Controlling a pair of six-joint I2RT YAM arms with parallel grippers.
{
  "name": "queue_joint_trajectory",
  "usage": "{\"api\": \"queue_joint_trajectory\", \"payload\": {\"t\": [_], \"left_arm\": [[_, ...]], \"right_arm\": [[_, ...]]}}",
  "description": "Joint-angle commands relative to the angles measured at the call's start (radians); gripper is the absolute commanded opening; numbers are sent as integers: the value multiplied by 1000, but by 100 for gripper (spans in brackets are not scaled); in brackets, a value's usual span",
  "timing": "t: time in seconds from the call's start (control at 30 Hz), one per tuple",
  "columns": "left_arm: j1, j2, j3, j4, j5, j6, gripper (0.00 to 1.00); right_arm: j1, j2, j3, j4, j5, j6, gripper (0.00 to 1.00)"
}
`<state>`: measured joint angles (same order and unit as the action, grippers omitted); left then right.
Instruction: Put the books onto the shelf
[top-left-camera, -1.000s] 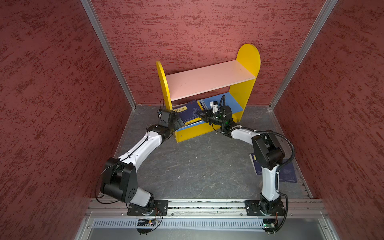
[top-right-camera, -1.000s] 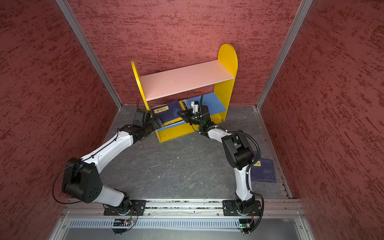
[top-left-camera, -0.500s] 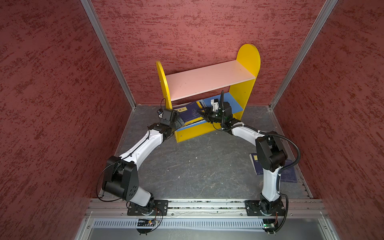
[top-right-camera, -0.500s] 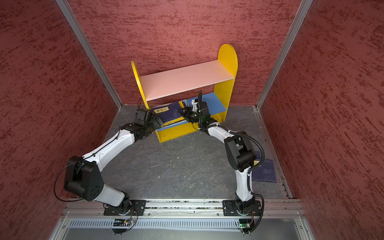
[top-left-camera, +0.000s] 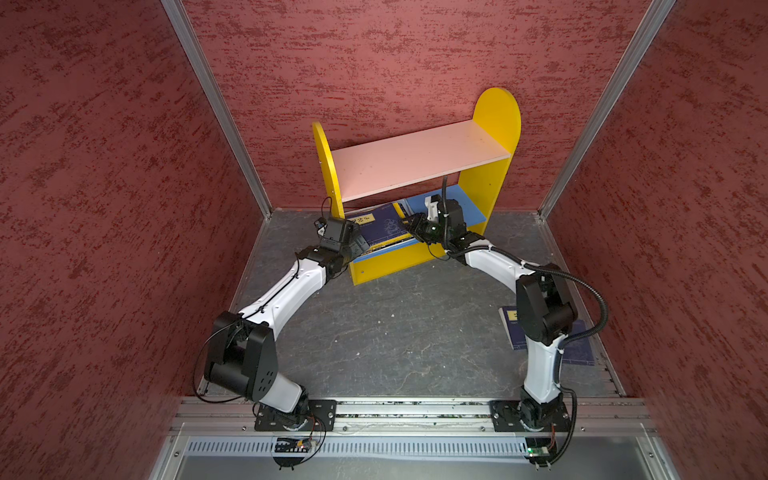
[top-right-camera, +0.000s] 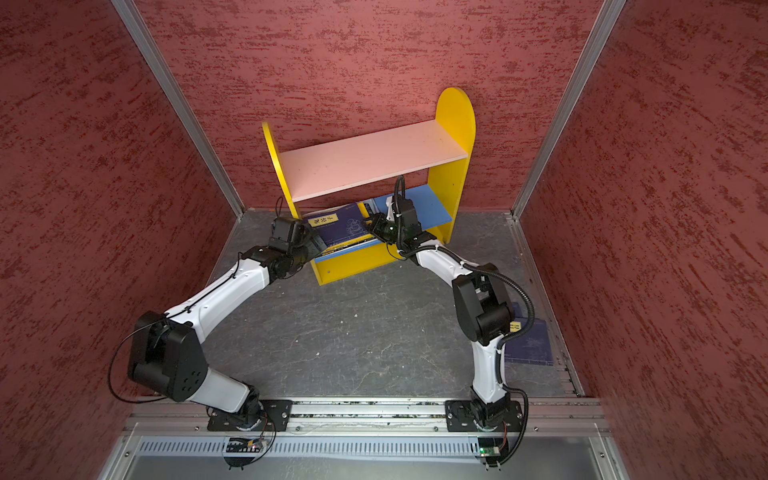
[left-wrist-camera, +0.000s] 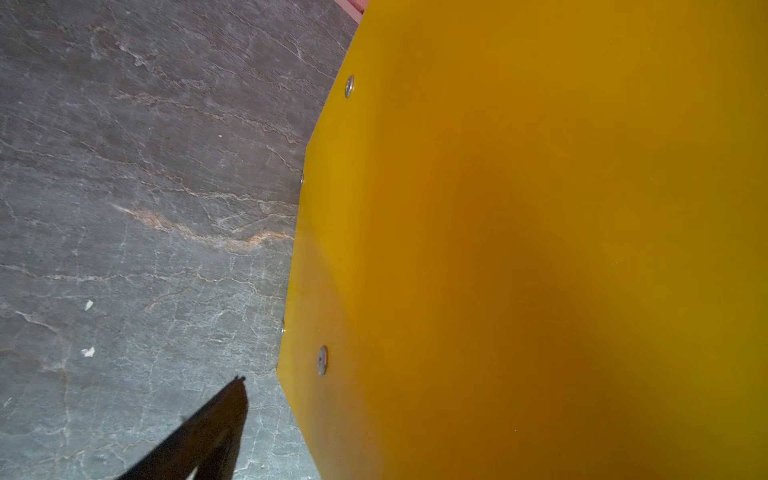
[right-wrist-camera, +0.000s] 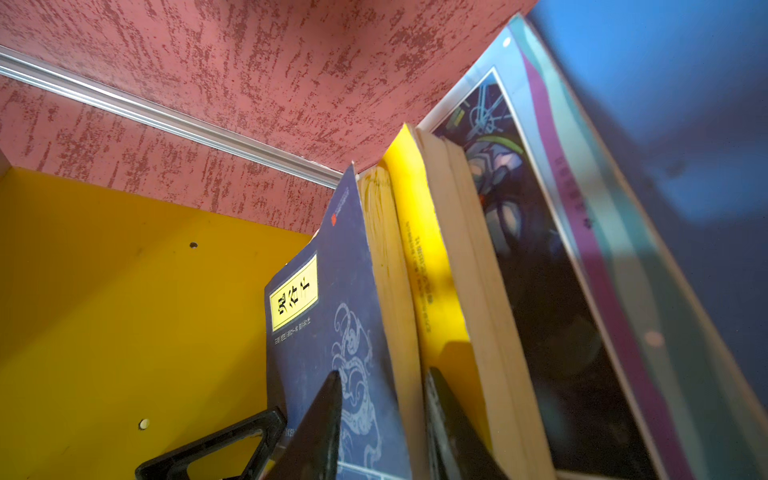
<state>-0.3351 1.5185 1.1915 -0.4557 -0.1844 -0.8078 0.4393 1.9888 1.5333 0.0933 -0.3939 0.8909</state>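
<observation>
since a second ago the right arm has turned its wrist a little at the mouth of the lower tier, while the left arm, the shelf and the books look unmoved. from where i stand the right gripper reaches in over the blue lower board. its jaws are a narrow way apart with the navy book between them. one finger lies on the cover, its mate against the page edges beside the yellow book. whether they pinch it i cannot tell. the books lean together in a slanted stack on the left half of that board, navy uppermost. a book with a dark picture cover is nearest the blue. the left gripper sits at the front edge of the left side panel, jaws wide. its wrist view shows a single finger over the grey floor outside the panel, the other hidden. a second navy book lies on the floor by the right arm, well apart from the shelf.
</observation>
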Motion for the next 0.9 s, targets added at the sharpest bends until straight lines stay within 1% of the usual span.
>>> {"api": "queue_joint_trajectory", "payload": {"t": [0.0,0.13,0.33,0.4,0.47,0.57,0.63,0.7,0.77,0.87], "left_arm": [[0,17,-7,-61,-8,15,99],[2,12,-7,-58,-6,19,100],[7,-8,-6,-21,23,43,99],[8,-31,-20,29,46,57,99],[20,-51,-27,79,93,64,99],[30,-74,-20,117,123,76,99],[31,-92,-22,145,137,86,99],[36,-116,-36,191,177,96,99],[39,-136,-52,239,226,101,99],[37,-171,-83,308,284,112,99]], "right_arm": [[-2,-46,31,-75,51,-61,34],[2,-43,34,-100,64,-82,32],[2,-53,36,-100,89,-93,32],[3,-62,47,-98,89,-107,33],[1,-74,58,-98,90,-124,33],[2,-96,59,-102,94,-142,35],[2,-112,55,-107,101,-153,39],[1,-131,43,-102,98,-162,49],[0,-155,31,-98,94,-179,56],[-1,-206,-3,-99,123,-199,63]]}}
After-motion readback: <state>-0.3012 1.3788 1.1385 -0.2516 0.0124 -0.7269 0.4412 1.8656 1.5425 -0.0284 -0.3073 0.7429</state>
